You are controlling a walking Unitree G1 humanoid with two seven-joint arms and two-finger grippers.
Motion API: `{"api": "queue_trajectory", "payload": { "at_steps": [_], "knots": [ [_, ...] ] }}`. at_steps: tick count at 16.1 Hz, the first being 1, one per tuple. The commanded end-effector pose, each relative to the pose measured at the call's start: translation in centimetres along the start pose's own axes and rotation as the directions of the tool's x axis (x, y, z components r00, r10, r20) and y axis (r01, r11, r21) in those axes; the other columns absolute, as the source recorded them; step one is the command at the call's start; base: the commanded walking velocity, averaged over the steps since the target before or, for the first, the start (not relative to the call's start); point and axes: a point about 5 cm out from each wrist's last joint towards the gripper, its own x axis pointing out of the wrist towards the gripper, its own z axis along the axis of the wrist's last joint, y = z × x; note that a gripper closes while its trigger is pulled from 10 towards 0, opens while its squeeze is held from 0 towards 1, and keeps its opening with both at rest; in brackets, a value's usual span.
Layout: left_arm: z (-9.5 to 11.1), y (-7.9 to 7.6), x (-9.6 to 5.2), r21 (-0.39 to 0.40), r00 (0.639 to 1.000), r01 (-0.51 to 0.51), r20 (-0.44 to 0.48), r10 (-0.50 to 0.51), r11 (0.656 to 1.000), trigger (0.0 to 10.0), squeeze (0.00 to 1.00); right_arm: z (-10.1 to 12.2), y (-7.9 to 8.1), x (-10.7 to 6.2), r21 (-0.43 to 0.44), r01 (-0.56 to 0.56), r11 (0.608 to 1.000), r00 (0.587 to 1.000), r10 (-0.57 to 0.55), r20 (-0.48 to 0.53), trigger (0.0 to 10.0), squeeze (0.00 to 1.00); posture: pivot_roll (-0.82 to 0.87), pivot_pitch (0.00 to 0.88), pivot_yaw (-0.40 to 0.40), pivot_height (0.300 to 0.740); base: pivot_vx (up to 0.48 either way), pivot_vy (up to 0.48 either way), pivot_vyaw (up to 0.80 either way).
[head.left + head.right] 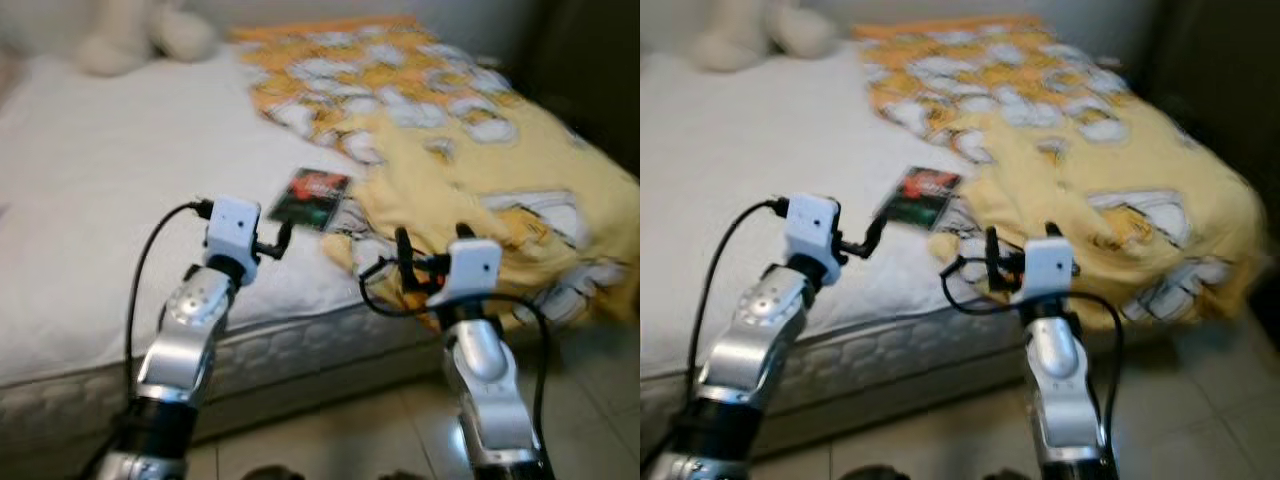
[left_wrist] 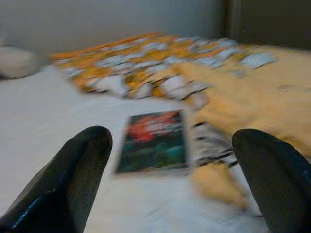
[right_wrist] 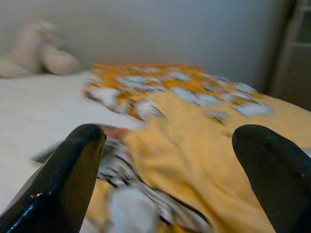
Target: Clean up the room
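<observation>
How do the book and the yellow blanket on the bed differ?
The book is small, flat and dark with red on its cover; the yellow blanket is large, rumpled and patterned with white. The book lies wholly on the white sheet; the blanket droops over the bed's edge. Both lie on the bed, touching.

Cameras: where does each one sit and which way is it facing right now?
Left eye, right eye: head, looking down at the white mattress; both silver arms show.
Left wrist: along the open left tool at the dark rectangular book.
Right wrist: along the open right tool at the crumpled yellow patterned blanket.
Shared: book, blanket and cream plush toy recur across views.
</observation>
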Motion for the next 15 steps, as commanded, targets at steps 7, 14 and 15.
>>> {"api": "queue_trajectory", "payload": {
  "at_steps": [7,14,15],
  "knots": [
    [-2.0,3.5,0.2,-0.132,0.968,-0.239,-0.110,0.225,0.962,10.0,0.00,-1.4,-2.3,-1.4,0.076,0.130,0.989,0.991,-0.129,-0.027,10.0,0.00,0.01,0.000,0.033,0.710,0.000,0.274,-0.58],
    [-0.6,2.9,0.2,-0.055,0.984,-0.174,0.025,0.176,0.983,10.0,0.00,-1.4,-2.5,-2.1,0.076,0.101,0.992,0.995,-0.100,-0.007,10.0,0.00,-0.01,0.000,0.033,0.710,0.137,0.000,0.00],
    [0.0,2.2,0.5,-0.011,0.988,-0.142,0.056,0.142,0.990,10.0,0.00,-1.2,-2.3,-1.9,0.076,0.081,0.994,0.997,-0.081,-0.002,10.0,0.00,-0.01,0.000,0.033,0.710,0.480,0.000,0.00]
  ]
}}
